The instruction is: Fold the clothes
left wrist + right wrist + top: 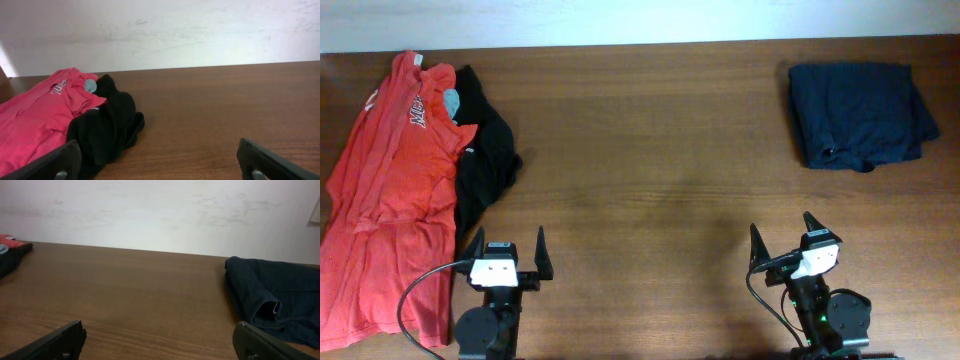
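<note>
An orange-red T-shirt (385, 190) with white chest lettering lies spread at the table's left side, also seen in the left wrist view (35, 115). A black garment (485, 160) is bunched against its right edge (105, 127), with a pale grey-blue piece (451, 101) peeking out at the collar. A folded navy garment (860, 115) rests at the far right (280, 300). My left gripper (508, 242) stands open near the front edge, just right of the orange-red shirt, holding nothing. Open and empty as well, my right gripper (782, 232) sits at the front right, well short of the navy piece.
The brown wooden table (650, 170) runs up to a white wall (160, 30) at the back. Both arm bases (490, 325) (825, 315) stand at the front edge.
</note>
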